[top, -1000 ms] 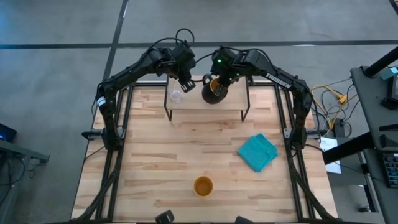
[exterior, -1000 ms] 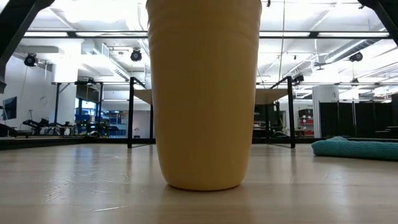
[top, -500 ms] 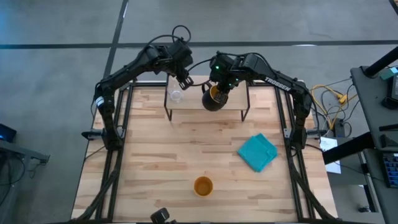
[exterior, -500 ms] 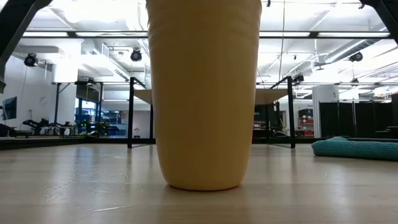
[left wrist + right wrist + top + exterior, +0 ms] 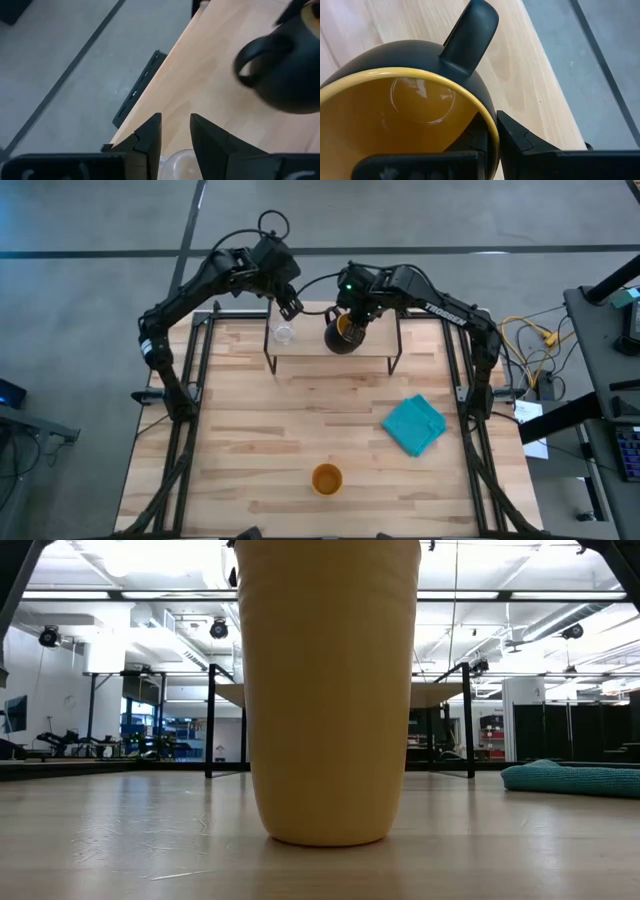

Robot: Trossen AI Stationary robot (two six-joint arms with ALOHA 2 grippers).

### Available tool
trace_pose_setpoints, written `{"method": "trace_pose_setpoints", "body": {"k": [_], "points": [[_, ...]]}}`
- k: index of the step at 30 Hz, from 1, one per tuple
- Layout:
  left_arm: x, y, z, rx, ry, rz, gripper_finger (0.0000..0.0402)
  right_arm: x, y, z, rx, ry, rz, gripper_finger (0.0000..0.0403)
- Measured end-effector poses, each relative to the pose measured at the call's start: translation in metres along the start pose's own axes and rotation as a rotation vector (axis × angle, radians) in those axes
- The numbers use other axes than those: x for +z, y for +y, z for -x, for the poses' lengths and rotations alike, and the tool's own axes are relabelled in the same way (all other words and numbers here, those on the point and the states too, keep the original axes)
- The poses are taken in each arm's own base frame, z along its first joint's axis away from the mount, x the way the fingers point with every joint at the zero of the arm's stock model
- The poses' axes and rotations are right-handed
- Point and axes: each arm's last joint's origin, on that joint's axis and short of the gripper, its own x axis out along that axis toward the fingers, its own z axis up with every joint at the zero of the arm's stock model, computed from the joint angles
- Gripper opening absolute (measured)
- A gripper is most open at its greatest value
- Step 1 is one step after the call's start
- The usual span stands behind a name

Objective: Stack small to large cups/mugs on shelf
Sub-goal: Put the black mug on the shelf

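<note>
Mug placement is the step in hand: right gripper (image 5: 352, 323) pinches the rim of the dark mug (image 5: 342, 334) on the shelf (image 5: 375, 345), beside the clear cup (image 5: 283, 334). Left gripper (image 5: 288, 307), narrowly parted, hovers empty. Next, release; the yellow cup (image 5: 326, 478) waits on the table

floor: grey concrete (image 5: 90, 300) | ceiling: bright light strips (image 5: 150, 562)

From high up we look straight down on the whole table (image 5: 250, 440); low down we sit right by the yellow cup (image 5: 327, 690); both wrist views share the mug (image 5: 410, 107)
</note>
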Motion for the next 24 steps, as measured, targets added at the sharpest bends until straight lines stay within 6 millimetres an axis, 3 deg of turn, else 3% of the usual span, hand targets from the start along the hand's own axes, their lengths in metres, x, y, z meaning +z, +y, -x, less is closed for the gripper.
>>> {"method": "trace_pose_setpoints", "body": {"k": [16,24], "points": [[-0.007,-0.008,0.052,-0.135,-0.130,-0.019,0.0089,0.010,-0.002,-0.027,0.005,-0.004,0.007,0.0013],[-0.010,-0.005,0.075,-0.134,-0.206,-0.011,0.0089,0.016,-0.003,-0.031,-0.003,-0.046,0.021,0.0013]]}}
